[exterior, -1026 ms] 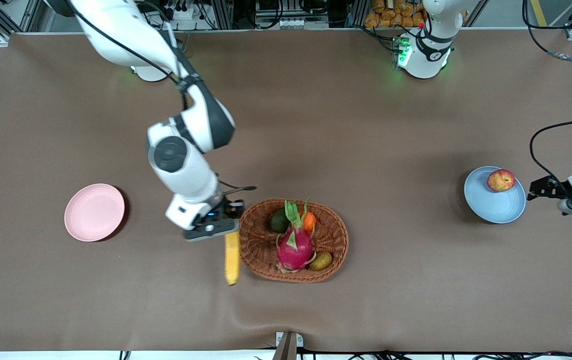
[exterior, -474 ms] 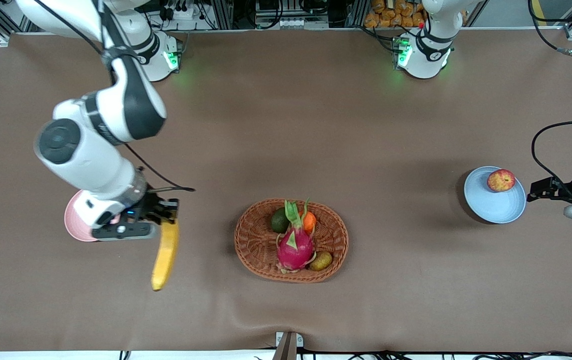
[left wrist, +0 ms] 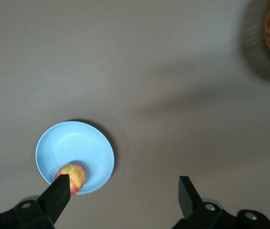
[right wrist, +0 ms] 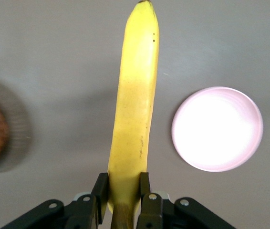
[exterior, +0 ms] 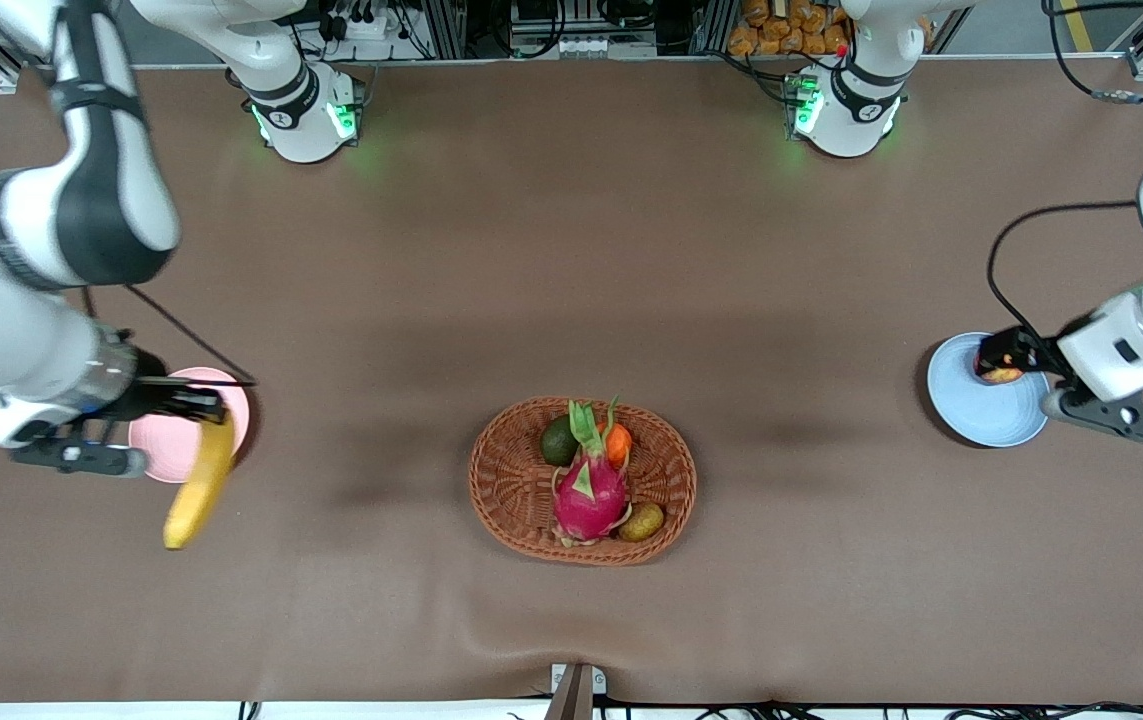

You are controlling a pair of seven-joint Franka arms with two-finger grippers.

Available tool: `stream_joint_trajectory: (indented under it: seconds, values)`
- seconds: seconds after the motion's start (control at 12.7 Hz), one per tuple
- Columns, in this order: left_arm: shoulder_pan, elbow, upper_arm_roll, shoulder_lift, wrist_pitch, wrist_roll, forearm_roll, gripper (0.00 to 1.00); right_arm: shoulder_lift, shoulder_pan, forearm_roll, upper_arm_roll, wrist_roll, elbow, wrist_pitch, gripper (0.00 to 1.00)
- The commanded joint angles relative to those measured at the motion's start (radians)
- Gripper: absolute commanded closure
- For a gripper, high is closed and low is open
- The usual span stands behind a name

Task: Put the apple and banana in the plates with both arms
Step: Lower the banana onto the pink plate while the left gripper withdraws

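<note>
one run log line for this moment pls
right gripper: shut on banana, in air by pink plate | left gripper: open above blue plate | apple: on blue plate

A robotics lab: two white arms [exterior: 61,210] stand on green-lit bases [exterior: 306,120] at twelve o'clock of a brown-covered counter [exterior: 571,250]. Aluminium framing [exterior: 451,25], loose cables [exterior: 1021,260] and electronics crowd the edge above them.

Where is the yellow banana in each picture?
Front view: the banana hangs from the right gripper, over the pink plate's edge.
Left wrist view: not in it.
Right wrist view: banana upright mid-picture.
Shared landmark: the pink plate.
</note>
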Motion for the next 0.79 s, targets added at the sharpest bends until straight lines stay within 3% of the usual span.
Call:
stream_joint_trajectory:
  seconds: [0.0, 0.16, 0.47, 0.71]
  values:
    - [-0.090, 0.038, 0.114, -0.053, -0.085, -0.008, 0.002, 0.00, -0.051, -0.134, -0.001, 0.022, -0.109, -0.142, 0.012, 1.00]
    - [-0.149, 0.072, 0.181, -0.079, -0.153, -0.008, 0.001, 0.00, -0.050, -0.171, -0.002, 0.022, -0.143, -0.205, 0.018, 1.00]
    - [-0.149, 0.057, 0.193, -0.180, -0.257, -0.022, 0.000, 0.00, -0.036, -0.181, -0.011, 0.020, -0.175, -0.380, 0.233, 1.00]
    - [-0.149, 0.031, 0.201, -0.263, -0.296, -0.063, 0.000, 0.00, 0.015, -0.182, -0.018, 0.020, -0.178, -0.399, 0.327, 0.99]
